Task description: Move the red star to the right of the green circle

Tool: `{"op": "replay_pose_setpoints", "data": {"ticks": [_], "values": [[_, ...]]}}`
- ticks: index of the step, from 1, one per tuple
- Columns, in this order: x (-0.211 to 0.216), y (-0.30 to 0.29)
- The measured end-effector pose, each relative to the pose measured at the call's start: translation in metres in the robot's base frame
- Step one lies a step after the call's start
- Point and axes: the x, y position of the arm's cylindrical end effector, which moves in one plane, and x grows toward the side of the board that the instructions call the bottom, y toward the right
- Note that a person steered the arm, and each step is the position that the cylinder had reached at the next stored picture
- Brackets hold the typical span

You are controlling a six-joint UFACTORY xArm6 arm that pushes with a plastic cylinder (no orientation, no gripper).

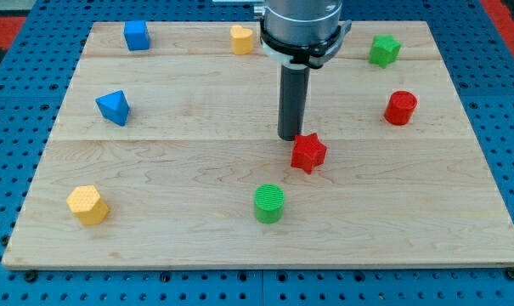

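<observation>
green ribbed circle block point(269, 203) low on the pale wooden board point(197, 238); just up and to the view's right, red star block point(308, 153); my tip point(290, 137) touching the star's upper-left edge, so pushing down-right suits; no pincer, nothing held

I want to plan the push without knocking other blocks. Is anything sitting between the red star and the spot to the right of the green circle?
Nothing visible does. My tip sits at the upper left edge of the red star, and the board right of the green circle is bare wood. The red cylinder stands far off toward the view's upper right.
</observation>
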Motion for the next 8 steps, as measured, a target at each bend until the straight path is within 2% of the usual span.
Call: {"op": "replay_pose_setpoints", "data": {"ticks": [1,5,7,8], "values": [[0.007,-0.025],[0.033,-0.027],[0.033,0.048],[0.033,0.055]]}}
